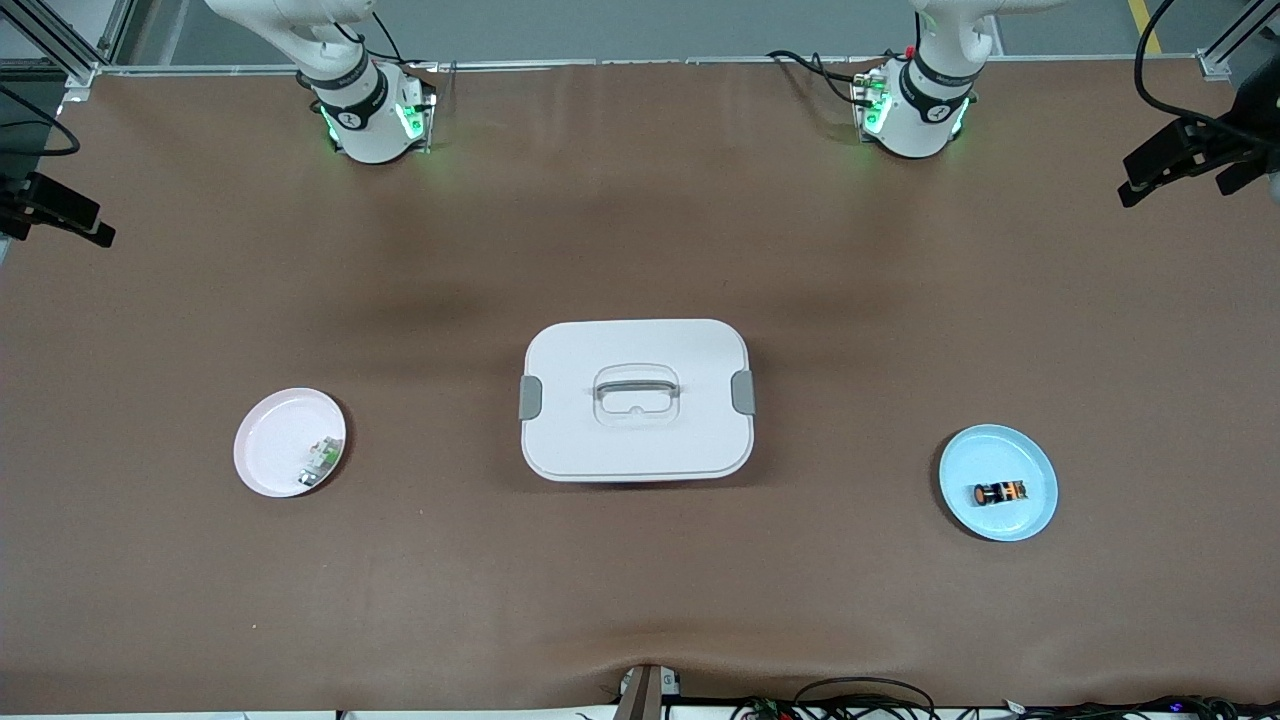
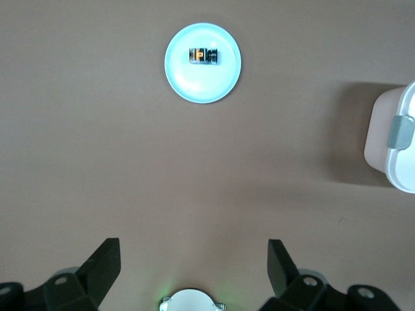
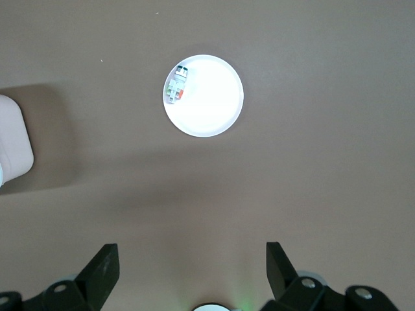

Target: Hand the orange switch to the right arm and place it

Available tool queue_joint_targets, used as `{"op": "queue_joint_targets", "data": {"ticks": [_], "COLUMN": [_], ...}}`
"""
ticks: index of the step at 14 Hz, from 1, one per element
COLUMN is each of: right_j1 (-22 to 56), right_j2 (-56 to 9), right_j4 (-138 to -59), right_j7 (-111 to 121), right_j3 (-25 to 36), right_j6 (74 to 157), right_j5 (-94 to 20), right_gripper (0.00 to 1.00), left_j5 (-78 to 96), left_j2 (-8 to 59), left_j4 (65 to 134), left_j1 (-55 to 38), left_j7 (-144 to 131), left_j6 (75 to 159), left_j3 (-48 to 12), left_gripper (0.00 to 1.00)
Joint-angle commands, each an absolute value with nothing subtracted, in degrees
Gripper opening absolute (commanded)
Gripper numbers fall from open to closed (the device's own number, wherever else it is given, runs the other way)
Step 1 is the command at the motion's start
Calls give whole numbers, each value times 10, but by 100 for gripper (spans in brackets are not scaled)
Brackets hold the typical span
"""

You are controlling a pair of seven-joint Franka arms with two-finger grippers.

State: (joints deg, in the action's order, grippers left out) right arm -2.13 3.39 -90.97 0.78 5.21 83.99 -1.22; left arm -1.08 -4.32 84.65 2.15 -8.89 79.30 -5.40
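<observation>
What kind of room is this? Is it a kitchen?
Probably not a kitchen, more likely a robot lab. Two robot arms stand at a brown table with their grippers over its ends. An orange switch lies on a blue plate, beside a white box.

Brown-covered table (image 1: 640,600), grey floor (image 1: 640,30)

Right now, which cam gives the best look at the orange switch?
Left wrist view: the orange switch lies on the blue plate, unobstructed, between the open left gripper's fingers' line of sight. The front view shows it too, but smaller. The right wrist view misses it, showing only the pink plate.
</observation>
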Motion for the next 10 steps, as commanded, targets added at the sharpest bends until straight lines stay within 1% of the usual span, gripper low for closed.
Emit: {"op": "queue_joint_targets", "data": {"ticks": [1,4,8,10], "right_j1": [-26,-26,-25,-26], "right_j2": [28,28,28,28], "right_j4": [-895,-895,-895,-895], "right_j7": [9,9,9,9], "right_j3": [50,49,50,50], "right_j6": [829,829,830,830], "right_j5": [-5,-6,-5,-5], "right_gripper": [100,100,100,100], "left_j5": [-23,-19,-21,-21], "left_j2": [-41,-36,2,19], "left_j4": [832,832,837,845], "left_j1": [22,21,23,40], "left_j7": [-75,-76,-83,-84], "left_j6": [781,782,787,815], "left_j3": [-54,-54,-54,-54], "left_gripper": [100,100,100,100]}}
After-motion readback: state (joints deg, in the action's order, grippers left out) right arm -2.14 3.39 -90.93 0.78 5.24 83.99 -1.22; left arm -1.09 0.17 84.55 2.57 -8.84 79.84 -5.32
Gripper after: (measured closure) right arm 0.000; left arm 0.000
